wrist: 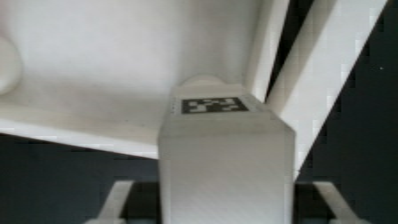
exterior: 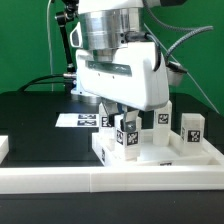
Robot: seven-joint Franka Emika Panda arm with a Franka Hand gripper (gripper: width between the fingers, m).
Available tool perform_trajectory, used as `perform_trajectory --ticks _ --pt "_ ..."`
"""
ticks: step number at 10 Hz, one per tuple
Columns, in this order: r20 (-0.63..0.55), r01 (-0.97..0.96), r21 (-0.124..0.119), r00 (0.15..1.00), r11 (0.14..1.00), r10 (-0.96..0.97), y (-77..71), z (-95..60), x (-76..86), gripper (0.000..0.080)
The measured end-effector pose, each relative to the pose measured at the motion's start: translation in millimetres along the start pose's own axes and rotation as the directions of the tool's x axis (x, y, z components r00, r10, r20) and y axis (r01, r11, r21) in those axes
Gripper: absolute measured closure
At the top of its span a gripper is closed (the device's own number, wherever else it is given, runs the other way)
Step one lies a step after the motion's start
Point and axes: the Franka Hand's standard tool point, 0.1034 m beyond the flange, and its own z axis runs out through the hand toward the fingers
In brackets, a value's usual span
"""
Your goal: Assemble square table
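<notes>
In the exterior view my gripper [exterior: 122,122] is low over the white square slab [exterior: 160,152], among several upright white tagged leg blocks [exterior: 192,126]. In the wrist view a white leg block [wrist: 224,150] with a black-and-white tag on its end fills the space between my fingers [wrist: 128,200]. The fingers sit close on both of its sides and appear shut on it. The slab [wrist: 107,70] lies just beyond the leg's tagged end, with a curved recess at one edge. The contact between leg and slab is hidden.
A long white rail [exterior: 100,180] runs along the front, with a raised part at the exterior view's right [exterior: 214,150] and a piece at the left edge [exterior: 3,148]. The marker board [exterior: 78,120] lies behind on the black table.
</notes>
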Motion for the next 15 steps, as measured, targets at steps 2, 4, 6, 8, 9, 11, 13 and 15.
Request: perform_trajectory --ticks 2,4,6,8,9,11,13,15 --pt "0.005 -0.104 0.003 0.995 0.995 0.104 0.2 0.1 0.2 0.0509" --pt "0.006 -0.078 0.004 0.997 0.997 0.078 0.3 0.1 0.3 0.0509" --pt "0.006 -0.026 0.004 1.000 1.000 0.026 -0.3 0.4 -1.3 0.0421" --pt "0.009 0.201 0.006 0.979 0.980 -0.201 -1.7 1.2 -6.3 0.0165" --pt "0.011 0.280 0.007 0.960 0.960 -0.280 -2.4 1.7 -8.7 0.0165" --pt "0.009 0.420 0.008 0.908 0.908 -0.420 -2.1 1.6 -7.7 0.0151" --pt "0.008 0.553 0.009 0.833 0.833 -0.553 -2.1 1.7 -7.9 0.0150" --pt "0.004 0.708 -0.007 0.706 0.706 -0.708 -2.5 2.9 -12.7 0.0150"
